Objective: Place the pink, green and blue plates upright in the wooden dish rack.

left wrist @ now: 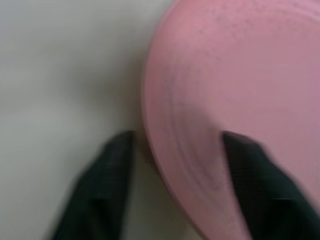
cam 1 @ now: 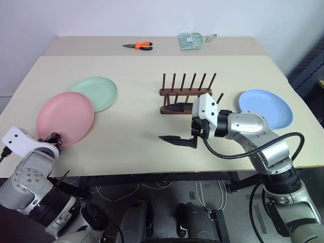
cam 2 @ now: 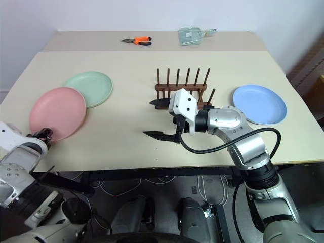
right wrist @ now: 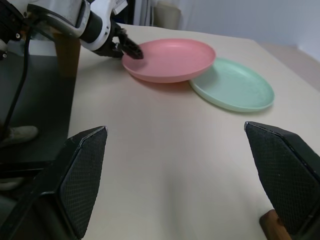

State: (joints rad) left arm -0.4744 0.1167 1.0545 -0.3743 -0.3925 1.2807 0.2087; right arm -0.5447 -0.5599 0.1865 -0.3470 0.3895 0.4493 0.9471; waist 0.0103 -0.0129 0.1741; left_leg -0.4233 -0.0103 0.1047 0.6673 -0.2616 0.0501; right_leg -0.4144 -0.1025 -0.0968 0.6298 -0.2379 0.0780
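The pink plate [cam 1: 66, 116] lies at the table's left front, its far edge resting over the green plate [cam 1: 96, 91]. My left gripper [cam 1: 53, 137] is at the pink plate's near rim, one finger [left wrist: 260, 185] on top of the rim and the other [left wrist: 105, 190] outside it, closing on the rim. The wooden dish rack [cam 1: 187, 93] stands mid-table with nothing between its pegs. The blue plate [cam 1: 266, 108] lies flat to the rack's right. My right gripper [cam 1: 172, 124] hovers open just in front of the rack, pointing left toward the pink and green plates, holding nothing.
Orange-handled pliers [cam 1: 139, 45] and a clear plastic bag [cam 1: 192, 40] lie on the far table section. The table's front edge [cam 1: 152, 173] runs just below both arms. Bare tabletop lies between the left plates and the rack.
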